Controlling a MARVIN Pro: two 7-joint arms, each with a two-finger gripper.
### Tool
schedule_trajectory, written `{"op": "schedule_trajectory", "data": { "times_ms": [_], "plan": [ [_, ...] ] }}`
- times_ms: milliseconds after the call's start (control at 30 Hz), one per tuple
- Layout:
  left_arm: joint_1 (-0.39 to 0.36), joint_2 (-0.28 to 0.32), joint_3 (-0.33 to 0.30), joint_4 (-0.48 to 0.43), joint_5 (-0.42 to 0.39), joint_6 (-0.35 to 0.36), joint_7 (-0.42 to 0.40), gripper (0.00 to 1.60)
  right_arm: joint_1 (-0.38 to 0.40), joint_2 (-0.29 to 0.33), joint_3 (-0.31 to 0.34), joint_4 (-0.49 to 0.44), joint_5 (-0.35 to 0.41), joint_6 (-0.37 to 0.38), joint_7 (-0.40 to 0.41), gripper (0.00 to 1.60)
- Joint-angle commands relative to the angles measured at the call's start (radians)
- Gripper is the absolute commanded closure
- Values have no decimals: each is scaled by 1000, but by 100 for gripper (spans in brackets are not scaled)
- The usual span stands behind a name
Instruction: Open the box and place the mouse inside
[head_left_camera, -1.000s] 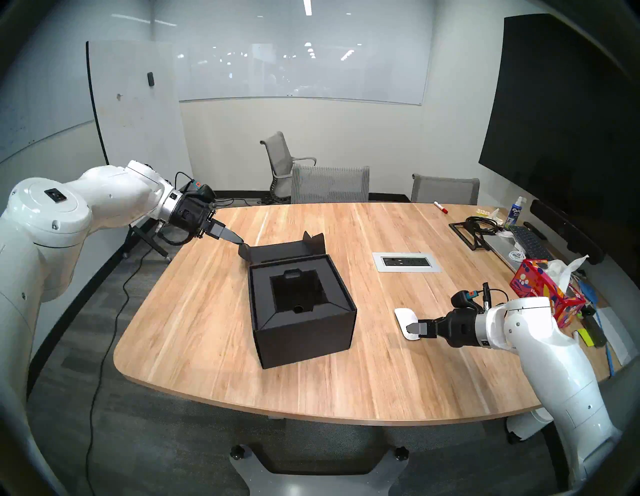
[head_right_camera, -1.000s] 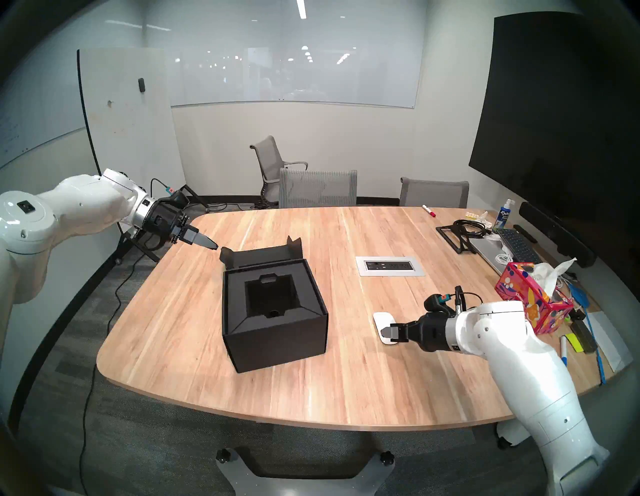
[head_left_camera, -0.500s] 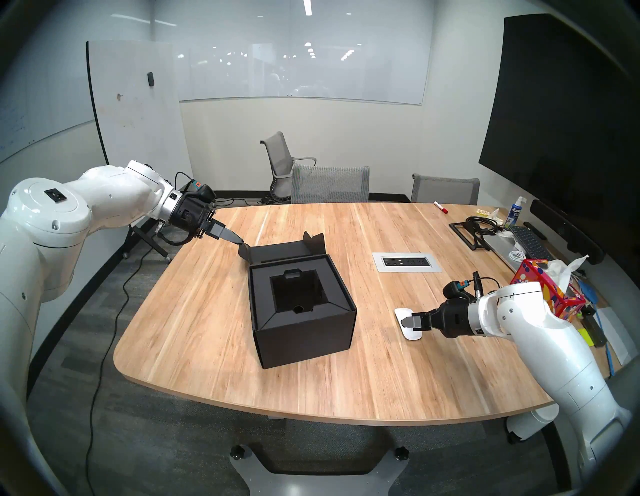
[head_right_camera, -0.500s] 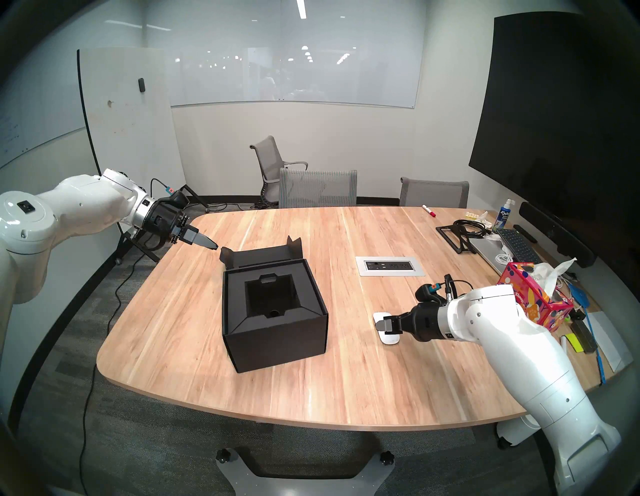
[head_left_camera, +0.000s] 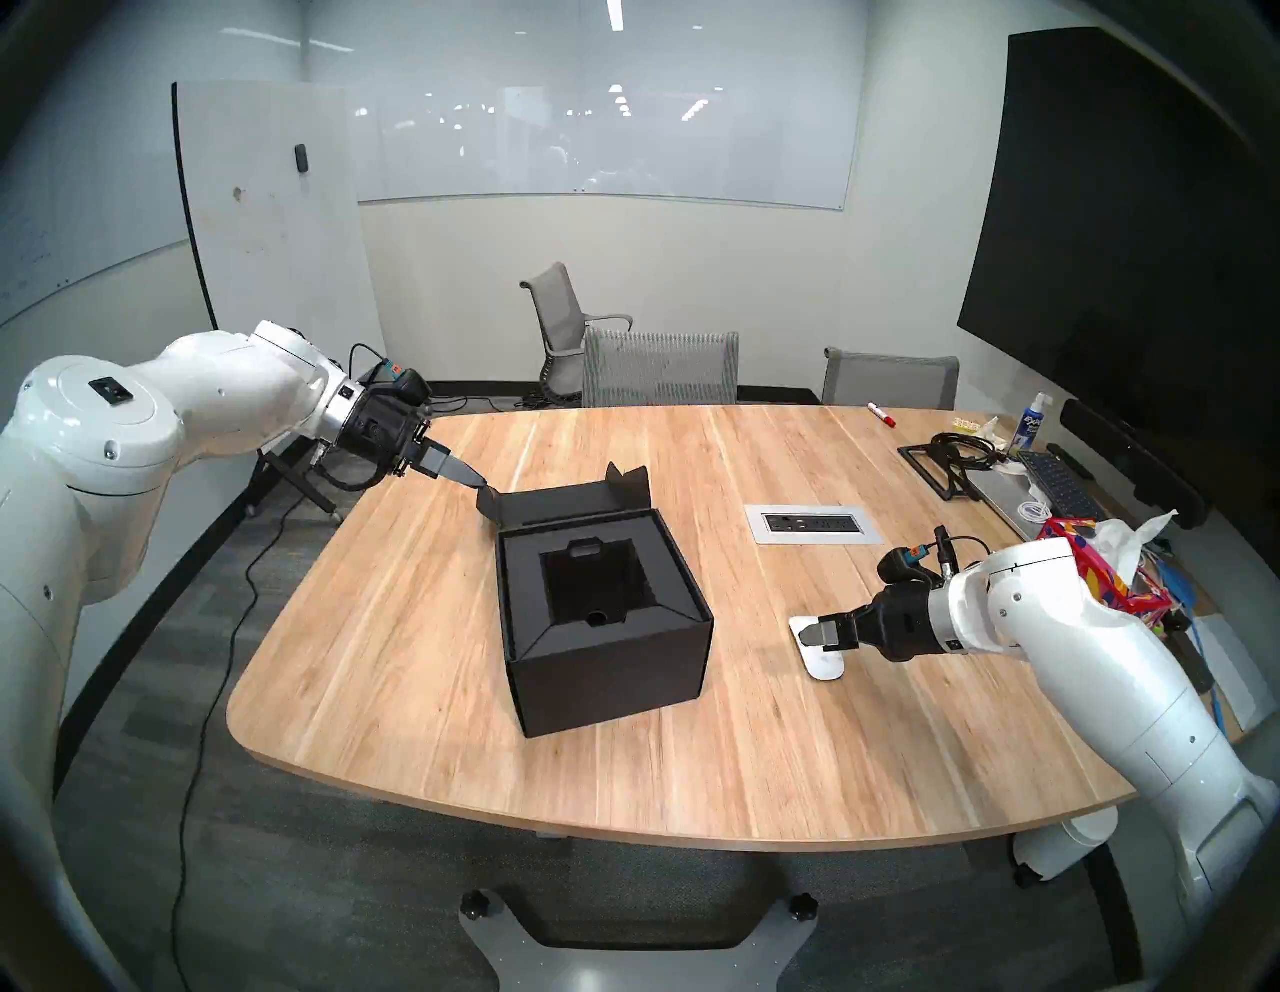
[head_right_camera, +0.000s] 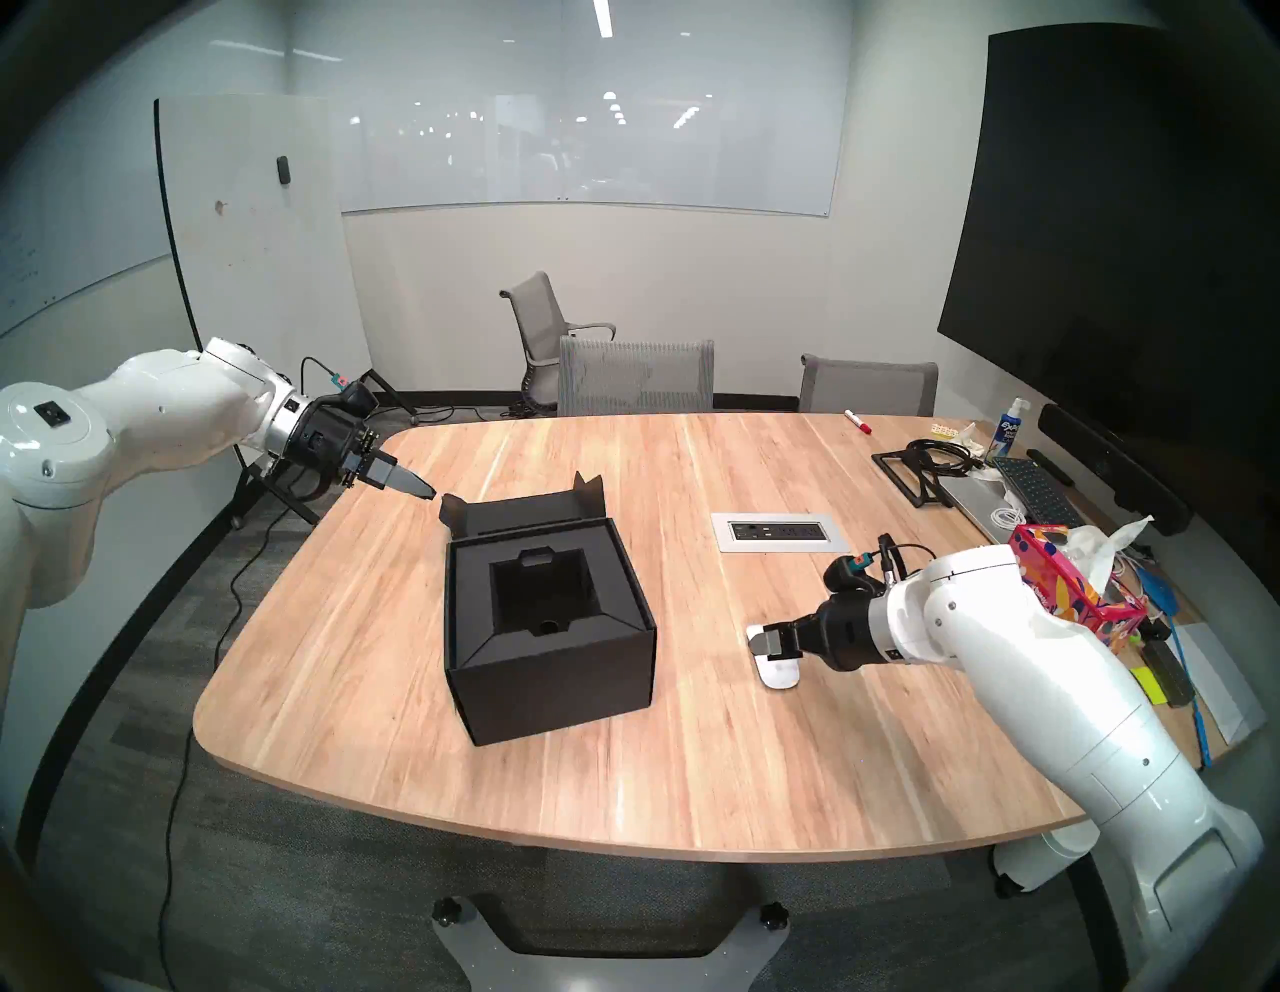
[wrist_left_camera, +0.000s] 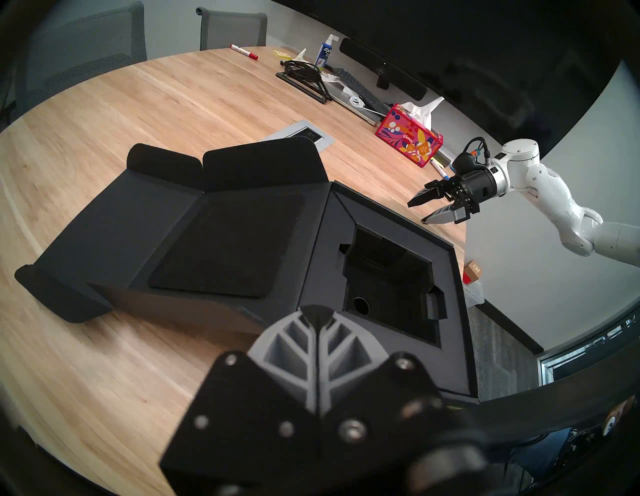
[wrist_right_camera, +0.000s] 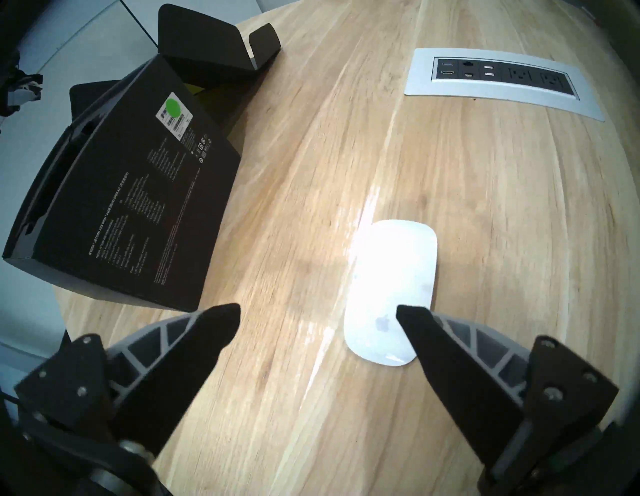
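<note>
**Now lining up on the mouse, box already open**

Leftmost, my left gripper (head_left_camera: 483, 485) sits clenched at the far-left corner of the box (head_left_camera: 609, 665), its tips just clear of the folded-back lid flap (head_left_camera: 493, 504). The box stands open, its black recessed insert (head_left_camera: 596, 578) empty. To the right of the box, well apart from it, the mouse (wrist_right_camera: 393, 294) lies flat on the table (head_left_camera: 692, 762). My right gripper (wrist_right_camera: 318, 317) hovers over the mouse's near end with fingers spread wide and nothing held; one fingertip (wrist_right_camera: 410, 317) overlaps the mouse, the other hangs toward the box. I judge the pick is in hand: next I must centre across the mouse, descend, and close gently on its smooth low sides.
</note>
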Motion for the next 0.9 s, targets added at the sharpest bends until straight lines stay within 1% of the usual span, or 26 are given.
{"op": "schedule_trajectory", "data": {
  "times_ms": [0,200,233,333,400,433,467,533,567,600,633,700,733,767,800,833,867],
  "plan": [
    [-19,-1,-7,4,-3,2,-1,160,89,54,-50,22,68,-3,-43,0],
    [-19,-1,-7,4,-3,2,-1,160,140,68,-111,52,104,-3,-86,0],
    [-19,-1,-7,4,-3,2,-1,160,156,70,-129,60,110,-3,-93,0],
    [-19,-1,-7,5,-2,2,-1,160,182,65,-153,73,117,-3,-109,0],
    [-19,-1,-7,5,-2,2,-1,160,212,62,-181,86,129,-3,-119,0],
    [-18,-1,-7,5,-2,2,-1,160,215,59,-182,88,130,-3,-124,0],
    [-18,-1,-7,5,-2,2,-1,160,233,58,-198,96,135,-3,-127,0],
    [-18,-1,-7,5,-2,2,-1,160,234,46,-192,99,134,-3,-136,0],
    [-18,-1,-7,5,-2,2,-1,160,268,49,-227,113,144,-3,-138,0],
    [-18,-1,-7,5,-2,2,-1,160,237,38,-193,103,136,-3,-145,0],
    [-18,-1,-7,5,-2,2,-1,160,277,41,-233,121,146,-3,-146,0],
    [-18,-1,-8,5,-2,2,-1,160,295,33,-249,134,151,-3,-152,0],
    [-18,-1,-8,5,-2,2,-1,160,275,24,-226,128,147,-3,-156,0],
    [-18,-1,-8,5,-2,2,-1,160,305,25,-256,143,157,-3,-154,0],
    [-18,-1,-8,6,-2,2,-1,160,318,23,-268,151,161,-3,-156,0],
    [-18,-1,-8,6,-2,2,-1,160,310,17,-258,149,159,-3,-159,0],
    [-18,-1,-8,6,-2,2,-1,160,345,19,-295,166,169,-3,-159,0]
  ]
}}
